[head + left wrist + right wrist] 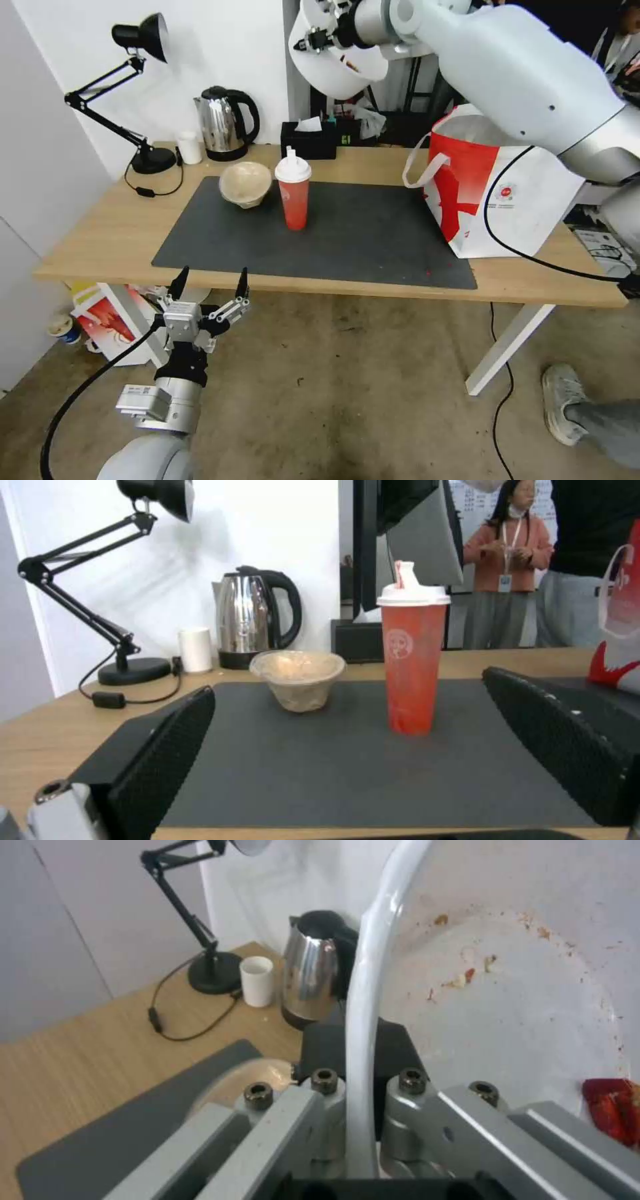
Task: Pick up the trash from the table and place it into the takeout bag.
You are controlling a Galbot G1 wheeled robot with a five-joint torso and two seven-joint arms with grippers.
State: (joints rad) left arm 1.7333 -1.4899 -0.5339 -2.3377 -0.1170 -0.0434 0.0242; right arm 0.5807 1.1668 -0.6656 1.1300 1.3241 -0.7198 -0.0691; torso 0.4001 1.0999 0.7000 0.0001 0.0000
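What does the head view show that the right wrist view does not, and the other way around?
Only the head view: the takeout bag standing on the table, the red drink cup upright on the mat, the black tissue box, and the left claw open, low before the table edge.

Only the right wrist view: the food stains inside the white plastic bowl, and its rim pinched in the right claw.

Both: the bowl held high, the kettle, the lamp, the small white cup and the beige paper bowl.
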